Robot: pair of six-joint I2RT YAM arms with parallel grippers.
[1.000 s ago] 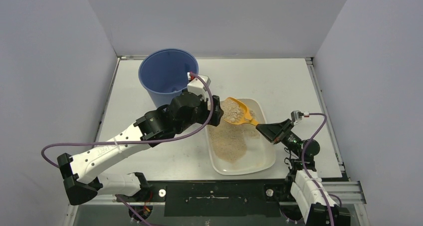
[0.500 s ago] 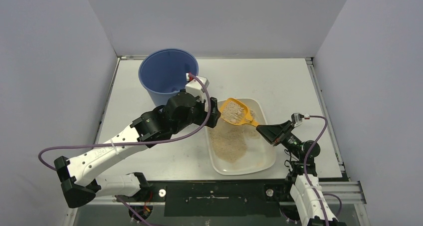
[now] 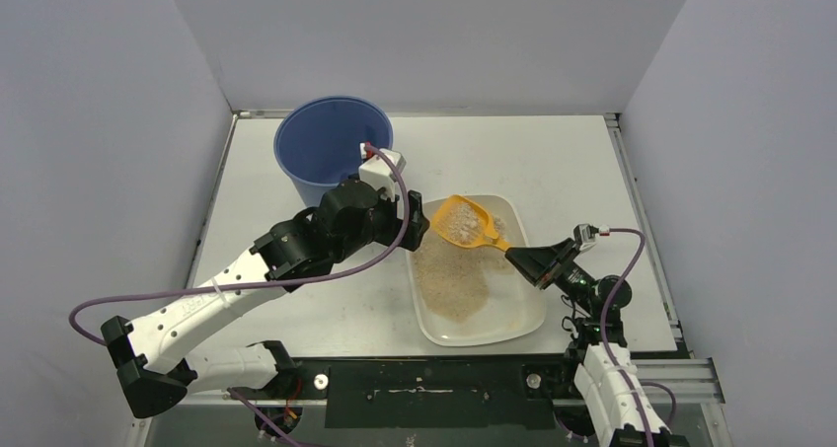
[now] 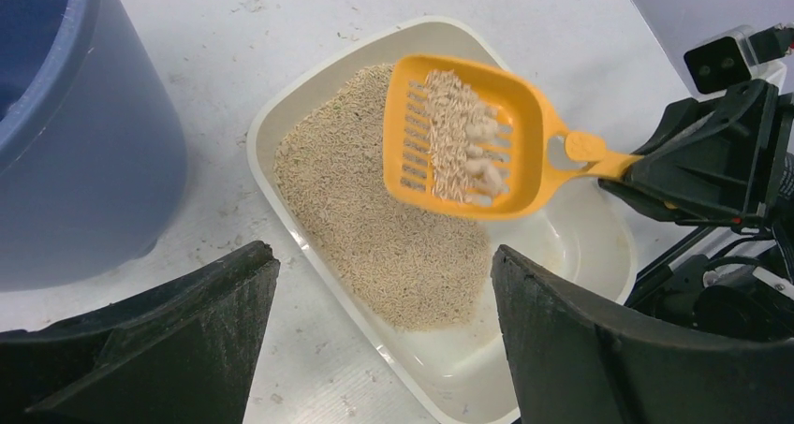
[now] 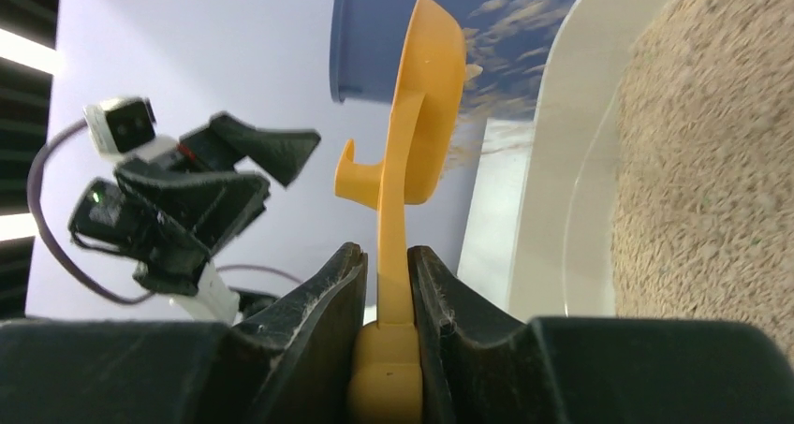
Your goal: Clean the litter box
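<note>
Item: yellow slotted plastic scoop (image 3: 466, 224), clenched in right fingers (image 5: 318, 302), was still sifting clumps (image 4: 477, 167) over shallow white plastic litter box (image 3: 533, 319); dumping seemed next. Left fingers (image 4: 580, 340) stood released.

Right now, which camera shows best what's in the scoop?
The left wrist view: the scoop faces it, pale clumps on its slots. The top view shows it small; the right wrist sees it edge-on, contents hidden.

Black left hand (image 3: 421, 226) on white arm (image 3: 197, 314), purple cable (image 3: 148, 292)
</note>
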